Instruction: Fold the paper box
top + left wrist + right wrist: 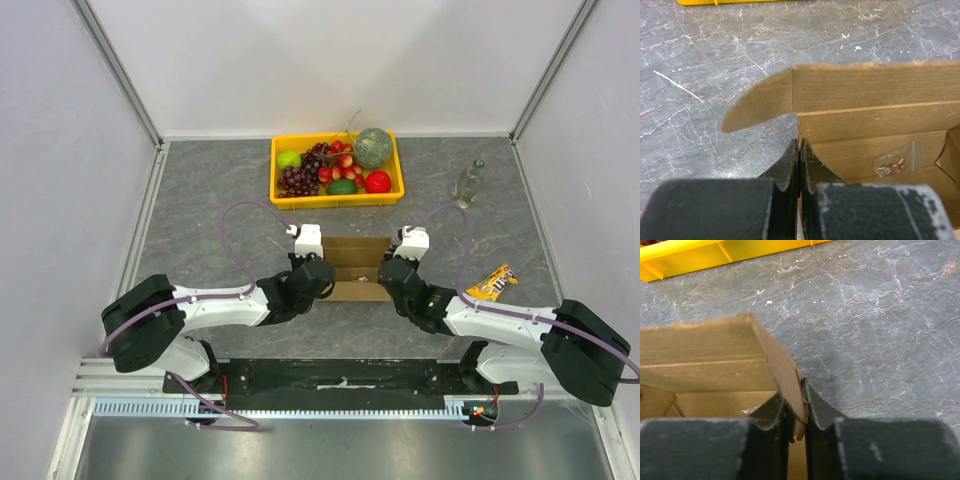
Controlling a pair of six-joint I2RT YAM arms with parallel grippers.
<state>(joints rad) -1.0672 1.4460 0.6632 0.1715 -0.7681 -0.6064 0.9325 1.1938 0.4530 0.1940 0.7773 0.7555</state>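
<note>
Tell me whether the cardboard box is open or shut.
Open. The cardboard box shows its inside from above, walls raised, a rounded flap sticking outward, no lid over it.

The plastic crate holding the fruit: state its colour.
Yellow; the yellow plastic fruit crate shows best in the top external view.

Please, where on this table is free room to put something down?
Bare table lies left of the yellow crate, and right of the bottle above the snack packet. Crowded: the narrow strip between crate and paper box.
</note>
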